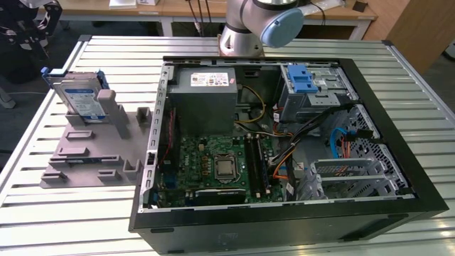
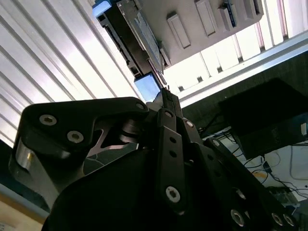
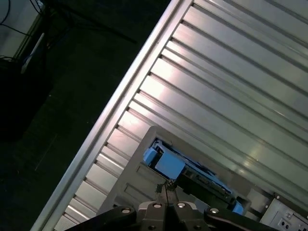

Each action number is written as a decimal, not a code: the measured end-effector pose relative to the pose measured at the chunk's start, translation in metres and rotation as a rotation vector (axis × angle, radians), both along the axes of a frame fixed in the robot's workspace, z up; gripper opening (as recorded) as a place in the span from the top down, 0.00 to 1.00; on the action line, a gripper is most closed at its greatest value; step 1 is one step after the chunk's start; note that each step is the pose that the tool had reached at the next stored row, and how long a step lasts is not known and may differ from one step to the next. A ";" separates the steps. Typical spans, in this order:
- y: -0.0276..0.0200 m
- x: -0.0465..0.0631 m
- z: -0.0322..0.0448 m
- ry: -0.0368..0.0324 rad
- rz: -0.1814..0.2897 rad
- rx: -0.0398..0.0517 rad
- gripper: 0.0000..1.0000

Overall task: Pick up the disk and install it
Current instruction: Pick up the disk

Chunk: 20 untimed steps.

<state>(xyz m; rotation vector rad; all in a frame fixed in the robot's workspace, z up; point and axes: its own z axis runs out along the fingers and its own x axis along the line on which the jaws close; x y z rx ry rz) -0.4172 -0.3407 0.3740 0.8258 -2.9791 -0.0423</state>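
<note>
The disk (image 1: pixel 76 97) stands on edge in a slot of the grey fixture (image 1: pixel 85 160), on the table at the exterior view's left. It is silver with a blue-and-white label and blue side rails. In the first wrist view its blue-railed edge (image 3: pixel 169 165) lies just past my gripper (image 3: pixel 164 186), whose thin fingertips meet with nothing between them. The second wrist view has the same disk (image 2: pixel 139 36) beyond the gripper (image 2: pixel 164 92). The gripper is apart from the disk, near the table's edge.
An open computer case (image 1: pixel 398 213) lies on the slatted table (image 1: pixel 419 106), with a grey power-supply box (image 1: pixel 206 98), a motherboard (image 1: pixel 220 165) and a metal drive cage with a blue latch (image 1: pixel 307 80). The arm's base (image 1: pixel 242 37) stands behind the case.
</note>
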 end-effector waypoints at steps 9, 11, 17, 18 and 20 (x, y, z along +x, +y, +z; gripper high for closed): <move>0.0000 0.000 0.0000 0.0000 0.076 0.0000 0.89; 0.0000 0.000 0.0000 0.0000 0.093 0.0000 0.89; 0.0000 0.000 0.0000 0.0000 0.141 0.0000 0.89; 0.0000 0.000 0.0000 0.0000 0.148 0.0000 0.89; 0.0000 0.000 0.0000 0.0000 0.162 0.0000 0.89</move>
